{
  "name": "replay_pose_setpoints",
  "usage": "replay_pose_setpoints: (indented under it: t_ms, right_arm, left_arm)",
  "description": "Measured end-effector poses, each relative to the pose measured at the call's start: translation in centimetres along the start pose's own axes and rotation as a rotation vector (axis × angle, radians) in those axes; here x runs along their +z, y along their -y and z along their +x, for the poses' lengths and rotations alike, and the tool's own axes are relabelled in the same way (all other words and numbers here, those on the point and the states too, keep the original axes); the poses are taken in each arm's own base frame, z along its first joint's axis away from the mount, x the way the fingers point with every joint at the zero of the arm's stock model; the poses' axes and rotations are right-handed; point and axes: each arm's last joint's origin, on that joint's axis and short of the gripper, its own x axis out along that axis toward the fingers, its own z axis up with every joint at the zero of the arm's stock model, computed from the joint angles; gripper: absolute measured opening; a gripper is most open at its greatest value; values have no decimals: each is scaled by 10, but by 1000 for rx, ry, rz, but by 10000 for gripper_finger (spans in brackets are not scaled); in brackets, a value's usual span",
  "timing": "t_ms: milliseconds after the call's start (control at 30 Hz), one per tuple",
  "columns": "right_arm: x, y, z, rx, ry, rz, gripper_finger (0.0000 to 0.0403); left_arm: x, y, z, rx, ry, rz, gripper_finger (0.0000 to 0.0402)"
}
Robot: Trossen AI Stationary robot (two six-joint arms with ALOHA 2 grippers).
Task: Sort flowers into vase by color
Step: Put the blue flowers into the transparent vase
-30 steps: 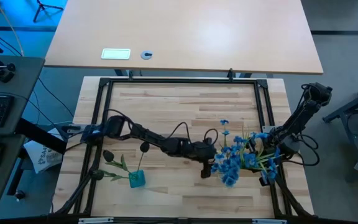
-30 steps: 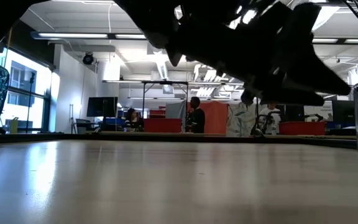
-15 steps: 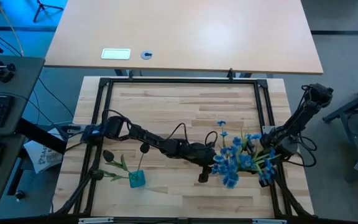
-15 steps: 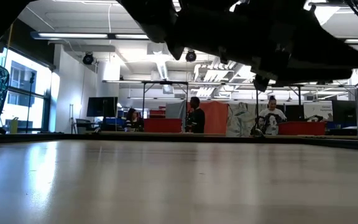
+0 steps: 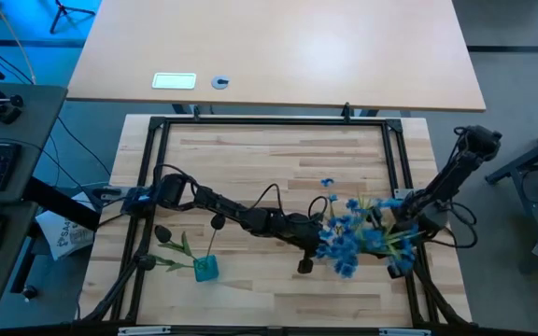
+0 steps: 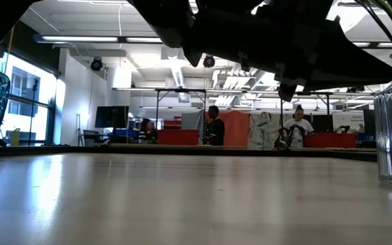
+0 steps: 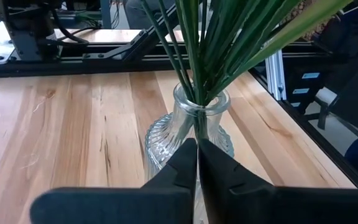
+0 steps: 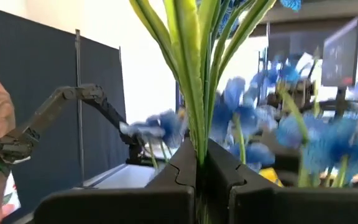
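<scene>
A clear ribbed glass vase stands toward the right side of the pale wooden counter. Compared with a second ago, the bunch of bright blue blossom sprigs leans further over the vase and the vase has slid inward in the low view, so the bunch seems to be settling into it. The left tool, just in front of the vase, has its fingers pressed together on nothing. The right tool, beside the vase, is pinched on green stems. Well away to the vase's left, a small turquoise glass vase holds dark-budded leafy stems.
</scene>
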Motion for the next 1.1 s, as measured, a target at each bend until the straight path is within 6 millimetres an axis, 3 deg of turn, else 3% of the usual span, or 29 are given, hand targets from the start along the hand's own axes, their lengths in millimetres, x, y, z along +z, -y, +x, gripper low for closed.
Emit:
replay_pose_setpoints:
  t_ms: [200, 833, 1100]
  right_arm:
    - [13, 3, -9, -39, 23, -45, 0]
    - [11, 0, -4, 0, 79, -16, 0]
    - [10, 4, -1, -40, 70, -78, 0]
  left_arm:
    - [0, 0, 0, 8, 0, -8, 1]
    - [1, -7, -1, 34, 13, -47, 0]
    - [4, -7, -1, 33, 45, -28, 1]
